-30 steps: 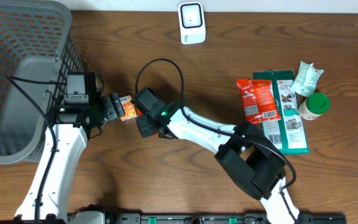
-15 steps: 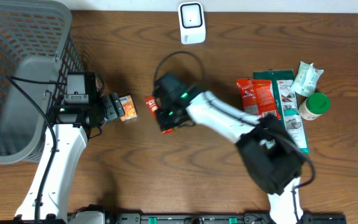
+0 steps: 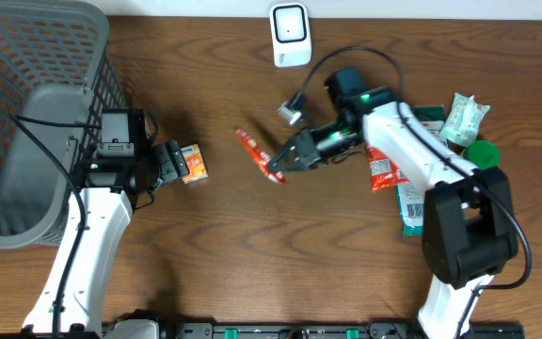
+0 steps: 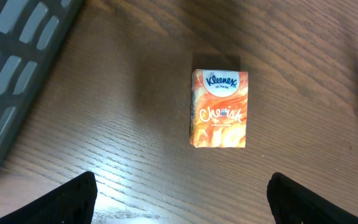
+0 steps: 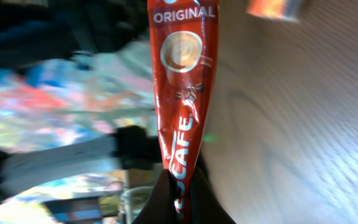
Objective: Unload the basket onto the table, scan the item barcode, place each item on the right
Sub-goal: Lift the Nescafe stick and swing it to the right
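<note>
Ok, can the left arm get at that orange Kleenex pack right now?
Probably yes. The left pincer is open right by the Kleenex pack, which lies flat on the table with nothing on or against it; the right pincer, shut on a coffee stick, is well clear.

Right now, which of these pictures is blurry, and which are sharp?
Right wrist view: the background is smeared, only the red coffee sachet reads clearly. Left wrist view: the small orange Kleenex tissue pack is crisp. Overhead view: sharp except for the moving right arm, evenly lit.
</note>
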Controlling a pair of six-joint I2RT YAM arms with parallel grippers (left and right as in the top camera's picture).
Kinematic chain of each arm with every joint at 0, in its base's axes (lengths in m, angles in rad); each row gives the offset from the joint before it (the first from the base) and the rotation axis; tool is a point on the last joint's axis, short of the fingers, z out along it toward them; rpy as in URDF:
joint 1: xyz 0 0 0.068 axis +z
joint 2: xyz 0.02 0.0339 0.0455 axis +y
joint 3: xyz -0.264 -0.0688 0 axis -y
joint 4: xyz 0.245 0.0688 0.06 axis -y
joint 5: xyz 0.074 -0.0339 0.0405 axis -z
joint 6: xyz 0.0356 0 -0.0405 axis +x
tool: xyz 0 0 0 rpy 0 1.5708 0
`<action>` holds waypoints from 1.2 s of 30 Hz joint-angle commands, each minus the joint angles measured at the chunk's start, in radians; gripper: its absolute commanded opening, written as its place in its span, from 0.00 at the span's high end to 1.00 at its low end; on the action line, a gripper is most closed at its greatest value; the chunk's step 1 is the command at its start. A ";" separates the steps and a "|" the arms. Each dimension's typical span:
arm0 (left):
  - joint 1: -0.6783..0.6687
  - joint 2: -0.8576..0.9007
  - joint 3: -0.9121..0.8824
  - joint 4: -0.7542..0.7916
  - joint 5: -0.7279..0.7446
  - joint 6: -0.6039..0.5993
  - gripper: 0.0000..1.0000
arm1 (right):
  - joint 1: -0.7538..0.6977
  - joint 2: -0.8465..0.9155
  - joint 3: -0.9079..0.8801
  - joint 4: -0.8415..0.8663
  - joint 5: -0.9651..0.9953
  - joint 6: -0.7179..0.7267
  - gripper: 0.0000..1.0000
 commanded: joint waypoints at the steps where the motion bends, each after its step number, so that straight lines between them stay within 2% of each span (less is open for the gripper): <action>1: 0.005 0.006 0.014 -0.005 -0.012 0.003 0.12 | -0.045 -0.011 -0.003 -0.046 -0.268 -0.129 0.99; 9: 0.005 0.006 0.014 -0.005 -0.012 0.003 0.12 | -0.105 -0.025 -0.003 -0.195 -0.269 -0.146 0.99; 16: 0.005 0.006 0.014 -0.005 -0.012 0.003 0.12 | -0.195 -0.147 -0.003 -0.468 -0.269 -0.371 0.99; 19: 0.005 0.006 0.014 -0.004 -0.012 0.003 0.12 | -0.243 -0.231 -0.003 -0.520 -0.269 -0.402 0.99; 30: 0.005 0.006 0.014 -0.004 -0.012 0.003 0.12 | -0.285 -0.497 -0.003 -0.499 -0.269 -0.389 0.99; 36: 0.005 0.006 0.014 -0.005 -0.012 0.003 0.12 | -0.277 -0.502 -0.003 -0.458 -0.269 -0.287 0.99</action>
